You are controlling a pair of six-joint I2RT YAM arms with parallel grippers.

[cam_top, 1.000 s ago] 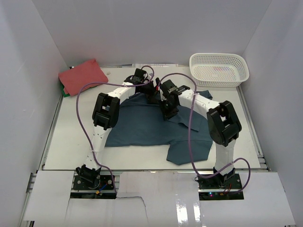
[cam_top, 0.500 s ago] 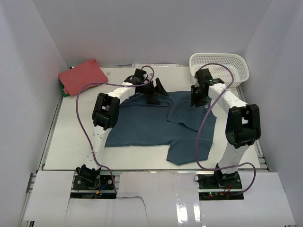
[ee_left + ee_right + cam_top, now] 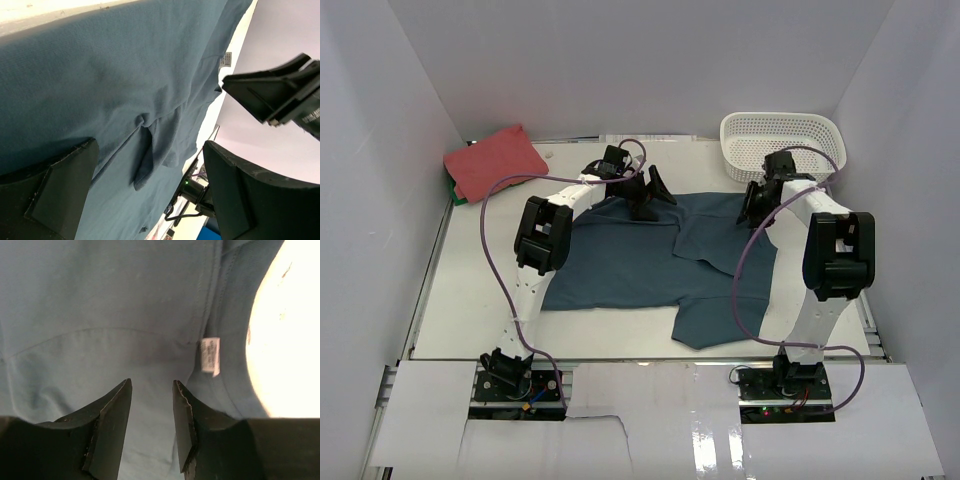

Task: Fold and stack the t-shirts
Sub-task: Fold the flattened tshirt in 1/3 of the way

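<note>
On teal t-shirt (image 3: 100, 300), white neck label (image 3: 210, 356)

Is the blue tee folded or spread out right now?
Mostly spread: the blue tee lies flat across the table, one flap folded over.

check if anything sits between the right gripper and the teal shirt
Nothing visible does. The right gripper hangs over the teal t-shirt near its white neck label, jaws apart with nothing between them. The right wrist view shows only fabric, the label and white table beyond the fingertips.
</note>
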